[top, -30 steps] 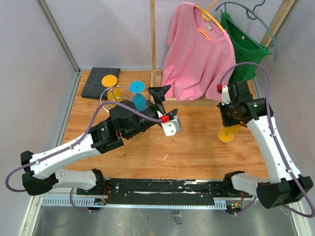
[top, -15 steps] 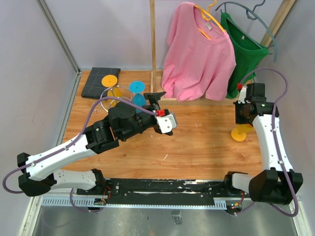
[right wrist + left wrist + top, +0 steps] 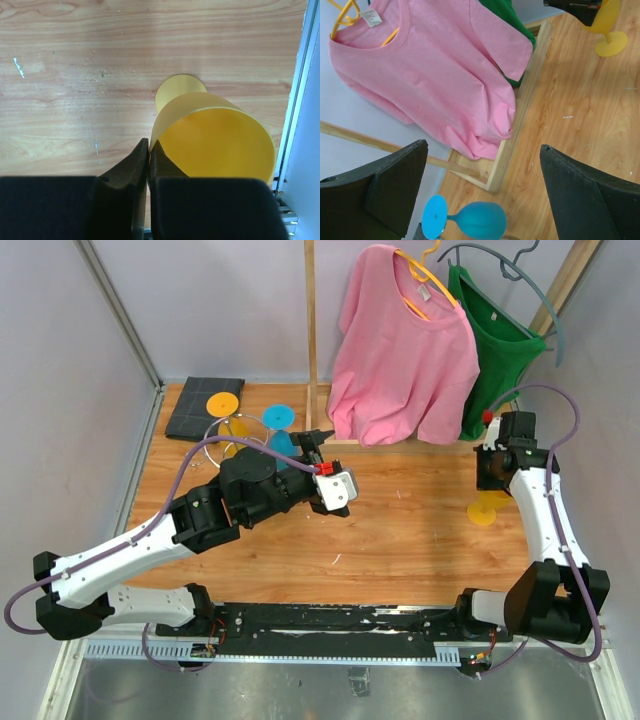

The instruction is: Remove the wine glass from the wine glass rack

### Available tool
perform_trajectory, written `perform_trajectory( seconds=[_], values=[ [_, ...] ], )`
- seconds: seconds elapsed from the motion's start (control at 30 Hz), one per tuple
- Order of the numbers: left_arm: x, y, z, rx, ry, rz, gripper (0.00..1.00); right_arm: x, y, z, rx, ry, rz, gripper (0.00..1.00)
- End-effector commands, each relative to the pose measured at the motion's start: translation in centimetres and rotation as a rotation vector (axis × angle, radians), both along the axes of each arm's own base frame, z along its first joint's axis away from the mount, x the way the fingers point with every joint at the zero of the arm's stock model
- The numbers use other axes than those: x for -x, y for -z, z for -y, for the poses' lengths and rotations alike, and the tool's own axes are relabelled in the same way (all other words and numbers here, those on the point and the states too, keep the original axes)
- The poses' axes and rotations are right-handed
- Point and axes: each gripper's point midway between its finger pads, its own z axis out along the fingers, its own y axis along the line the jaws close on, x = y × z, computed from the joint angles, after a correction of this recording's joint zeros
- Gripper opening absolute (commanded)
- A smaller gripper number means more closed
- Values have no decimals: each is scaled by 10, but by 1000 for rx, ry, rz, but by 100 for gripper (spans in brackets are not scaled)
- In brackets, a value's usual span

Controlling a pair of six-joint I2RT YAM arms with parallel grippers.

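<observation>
The wine glass rack (image 3: 213, 438), a thin chrome wire stand, is at the back left. A blue wine glass (image 3: 283, 446) and a yellow wine glass (image 3: 234, 429) hang on it. My left gripper (image 3: 312, 443) is open just right of the blue wine glass (image 3: 479, 220), which lies low between its fingers (image 3: 395, 185) without touching them. Another yellow wine glass (image 3: 220, 142) is at the table's right edge, slightly tilted, its foot (image 3: 484, 512) close to the wood. My right gripper (image 3: 149, 146) is shut on its rim, one finger inside the bowl and one outside.
A wooden clothes rack (image 3: 311, 330) at the back holds a pink shirt (image 3: 400, 350) and a green shirt (image 3: 495, 325); its base bar (image 3: 520, 120) lies just beyond the blue glass. A dark folded cloth (image 3: 204, 406) sits back left. A metal frame rail (image 3: 300, 90) borders the right edge.
My right arm carried the yellow glass rightward to the table's right edge, then nearly stopped. My left gripper drew back a little toward the rack, staying open.
</observation>
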Motion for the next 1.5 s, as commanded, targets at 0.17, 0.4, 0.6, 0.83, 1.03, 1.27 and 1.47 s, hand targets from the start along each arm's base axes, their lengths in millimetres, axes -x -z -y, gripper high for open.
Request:
perform_trajectory(
  seconds=[0.17,0.4,0.6,0.83,1.03,1.27,1.47],
  values=[
    [5,-11,-8,37,-9,-17,99,-5,1,6,-1,30,9,43],
    [6,-11,-7,39,-5,-22,99,0,-27,5,6,27,58,71],
    [5,-12,-10,63,-29,-47,99,10,-80,5,27,27,145,77],
    [-14,-14,-39,123,-175,-93,99,38,-142,7,73,50,278,81],
    [-53,-18,-90,215,-401,-169,99,59,-172,4,73,68,354,82],
    [-91,-16,-158,325,-606,-271,99,59,-177,-2,50,49,378,83],
    [-116,-31,-206,417,-716,-292,98,54,-178,-8,14,33,393,83]
  ],
)
